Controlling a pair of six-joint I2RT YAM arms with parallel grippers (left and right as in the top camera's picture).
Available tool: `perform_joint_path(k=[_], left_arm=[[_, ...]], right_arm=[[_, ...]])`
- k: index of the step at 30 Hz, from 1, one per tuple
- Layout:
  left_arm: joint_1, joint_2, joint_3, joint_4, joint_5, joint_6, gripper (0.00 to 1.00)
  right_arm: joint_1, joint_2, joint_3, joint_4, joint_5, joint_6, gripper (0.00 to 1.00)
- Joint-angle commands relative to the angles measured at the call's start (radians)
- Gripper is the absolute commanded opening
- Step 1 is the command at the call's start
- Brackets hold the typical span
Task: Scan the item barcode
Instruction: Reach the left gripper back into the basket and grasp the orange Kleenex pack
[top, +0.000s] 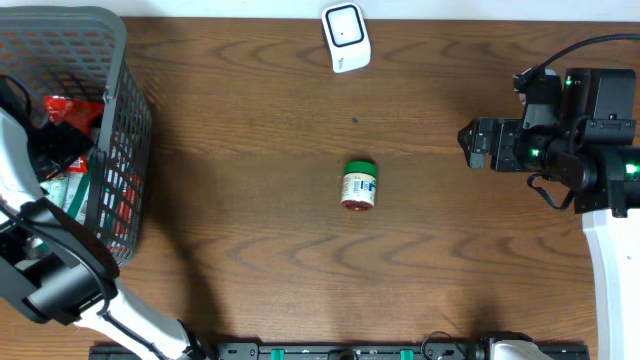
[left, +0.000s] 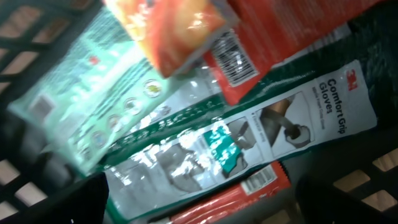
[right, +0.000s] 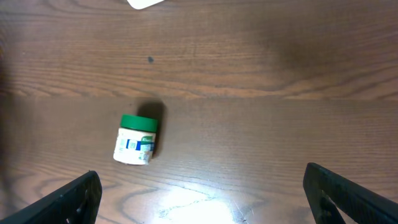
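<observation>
Overhead: jar (top: 359, 185) lies on its side mid table (top: 250, 120), long axis front-to-back, green lid toward the white scanner (top: 346, 37); label text unreadable. Left gripper (left: 205, 208) spread wide in the basket (top: 125, 150) over a packet (left: 249, 143) reading "3M Comfort Grip Gloves". Right gripper (right: 208, 202) spread wide, empty, apart from the jar.

I read the counter (top: 250, 150) as dark wood grain, smooth, with a soft sheen that glares white under the right wrist camera. The jar (top: 359, 185) looks like smooth white plastic, with a green plastic lid and a printed label. The barcode scanner (top: 346, 37) is smooth white plastic. The basket (top: 130, 120) is matt grey plastic lattice. The Comfort Grip Gloves pack (left: 249, 143) is shiny, crinkled film.
</observation>
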Motion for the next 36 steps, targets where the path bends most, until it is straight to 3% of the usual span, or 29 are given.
perform_joint_path(k=[1, 10, 16, 24, 36], left_arm=[[-0.006, 0.01, -0.006, 0.018, 0.026, 0.035, 0.96], [-0.008, -0.018, -0.004, 0.107, 0.015, 0.035, 0.96], [-0.008, -0.02, -0.004, 0.169, -0.167, 0.019, 0.9], [-0.008, -0.015, -0.012, 0.24, -0.166, -0.061, 0.79], [-0.008, 0.07, -0.025, 0.28, -0.165, -0.105, 0.77]], right_arm=[[0.019, -0.001, 0.02, -0.001, -0.007, 0.002, 0.99], [0.019, -0.001, 0.02, -0.001, -0.007, 0.002, 0.99], [0.019, -0.001, 0.02, -0.001, -0.007, 0.002, 0.99], [0.019, -0.001, 0.02, -0.001, -0.007, 0.002, 0.99], [0.019, -0.001, 0.02, -0.001, -0.007, 0.002, 0.99]])
